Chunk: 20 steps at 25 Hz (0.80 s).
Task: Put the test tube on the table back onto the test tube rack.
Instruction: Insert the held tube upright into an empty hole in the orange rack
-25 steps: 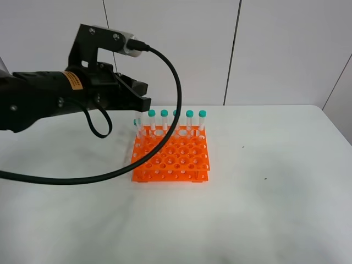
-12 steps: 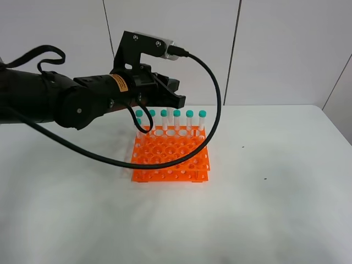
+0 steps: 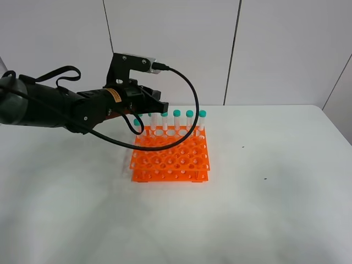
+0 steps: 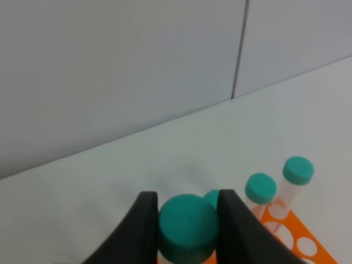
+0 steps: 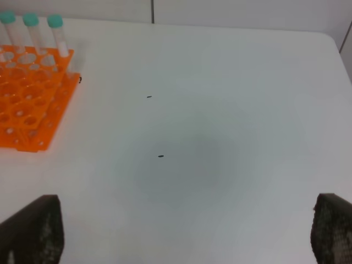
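My left gripper (image 4: 187, 199) is shut on a test tube (image 4: 187, 224); its teal cap sits between the two black fingers. In the exterior high view this gripper (image 3: 155, 105) hangs over the back row of the orange test tube rack (image 3: 170, 157), at its left part, and mostly hides the held tube. Several identical tubes stand in that back row, among them one with a teal cap (image 3: 190, 114). The rack stands on the white table (image 3: 264, 209). My right gripper (image 5: 181, 234) is open and empty above bare table, and does not show in the exterior high view.
The rack's corner with three tubes shows in the right wrist view (image 5: 33, 104), and its edge in the left wrist view (image 4: 291, 236). A grey panelled wall (image 3: 275, 49) runs behind the table. Small dark specks (image 5: 160, 155) lie on the table right of the rack.
The left arm swung right over the rack, then came back left and lower, to the rack's back row. The tubes in the rack have not moved.
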Motion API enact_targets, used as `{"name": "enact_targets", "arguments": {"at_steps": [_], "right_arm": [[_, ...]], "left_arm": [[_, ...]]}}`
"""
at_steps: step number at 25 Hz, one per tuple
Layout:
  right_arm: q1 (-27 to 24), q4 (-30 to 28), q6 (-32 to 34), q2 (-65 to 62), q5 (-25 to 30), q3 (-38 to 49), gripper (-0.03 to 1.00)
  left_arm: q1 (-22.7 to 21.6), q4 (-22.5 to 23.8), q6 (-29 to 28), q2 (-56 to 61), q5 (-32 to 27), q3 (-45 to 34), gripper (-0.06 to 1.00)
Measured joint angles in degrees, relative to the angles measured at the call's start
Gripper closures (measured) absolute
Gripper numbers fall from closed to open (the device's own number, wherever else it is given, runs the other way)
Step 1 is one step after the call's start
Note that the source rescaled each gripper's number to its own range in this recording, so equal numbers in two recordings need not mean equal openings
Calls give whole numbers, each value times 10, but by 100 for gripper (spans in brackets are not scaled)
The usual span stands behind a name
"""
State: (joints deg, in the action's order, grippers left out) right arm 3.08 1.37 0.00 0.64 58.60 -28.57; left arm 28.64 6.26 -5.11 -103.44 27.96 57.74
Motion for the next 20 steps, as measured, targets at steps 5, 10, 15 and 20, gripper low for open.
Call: {"name": "enact_targets", "arguments": {"at_steps": [5,10,15,20], "right_arm": [[0,0,0,0,0,0,-3],[0,0,0,0,0,0,-3],[0,0,3,0,0,0,-3],[0,0,3,0,0,0,-3]], "left_arm": [[-1,0,-7,-15,19,-1,94],[-1,0,-8,-20,33,-17,94],[-1,0,-9,-30,54,-22,94],[-1,0,-8,-47,65,-22,94]]}}
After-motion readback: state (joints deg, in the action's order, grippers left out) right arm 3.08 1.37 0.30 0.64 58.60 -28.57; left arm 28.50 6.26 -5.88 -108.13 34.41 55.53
